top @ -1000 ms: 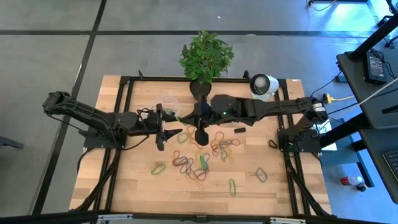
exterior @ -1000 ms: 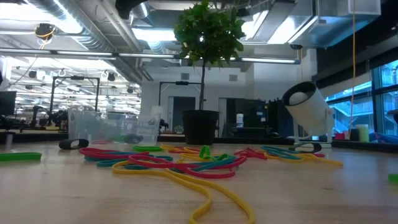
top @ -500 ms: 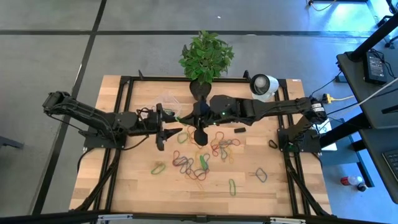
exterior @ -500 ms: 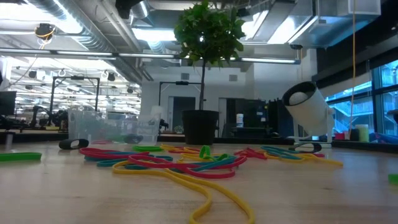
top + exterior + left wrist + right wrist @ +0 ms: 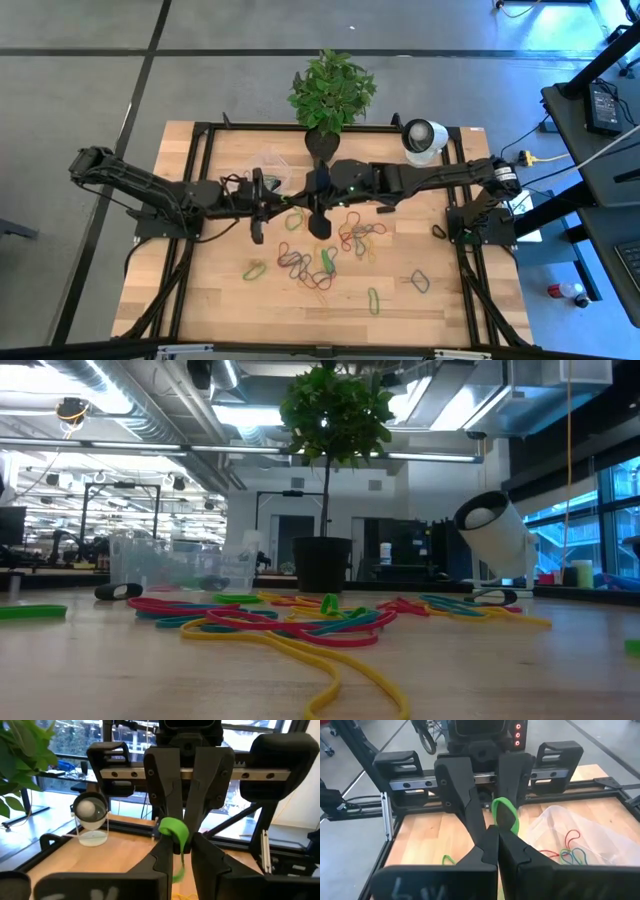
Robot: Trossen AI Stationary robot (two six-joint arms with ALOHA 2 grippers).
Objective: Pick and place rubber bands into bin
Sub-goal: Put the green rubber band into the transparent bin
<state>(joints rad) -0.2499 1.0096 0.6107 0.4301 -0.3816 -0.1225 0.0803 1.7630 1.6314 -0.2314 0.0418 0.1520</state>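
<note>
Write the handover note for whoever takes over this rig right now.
Left gripper: shut on the green rubber band, raised mid-table.
Right gripper: shut on the same band, facing the left one; a hand-to-hand pass seems under way.
Bin: beside the grippers, a few bands inside.
Left to do: drop the green band in, then clear the loose rubber bands scattered on the table.

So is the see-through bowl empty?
No, the right wrist view shows red, green and blue rubber bands already lying inside the clear bin.
</note>
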